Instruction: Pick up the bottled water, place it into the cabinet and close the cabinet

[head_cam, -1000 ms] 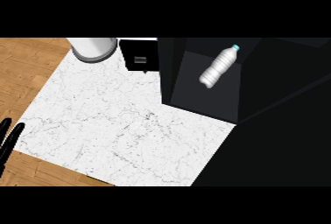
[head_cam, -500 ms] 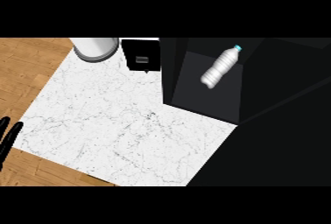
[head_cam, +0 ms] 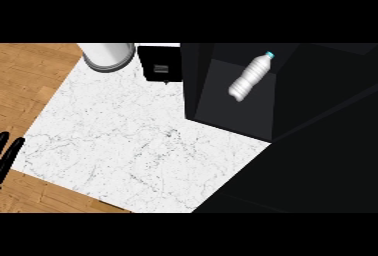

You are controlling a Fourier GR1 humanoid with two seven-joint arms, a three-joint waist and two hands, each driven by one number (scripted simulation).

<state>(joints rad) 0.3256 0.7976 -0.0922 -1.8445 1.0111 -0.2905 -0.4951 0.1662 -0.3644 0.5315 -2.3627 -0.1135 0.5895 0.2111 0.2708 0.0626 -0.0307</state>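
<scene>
Bottled water (head_cam: 249,77) lies tilted inside dark cabinet (head_cam: 221,97), cap toward upper right. Left hand (head_cam: 9,152) rests at desk (head_cam: 133,140) left edge, fingers (head_cam: 18,144) straight, apart, holding nothing.

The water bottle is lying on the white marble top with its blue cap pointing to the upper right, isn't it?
Not quite. The head view shows the water bottle lying on the black cabinet, right of the white marble top, not on it. Its blue cap does point to the upper right.
</scene>
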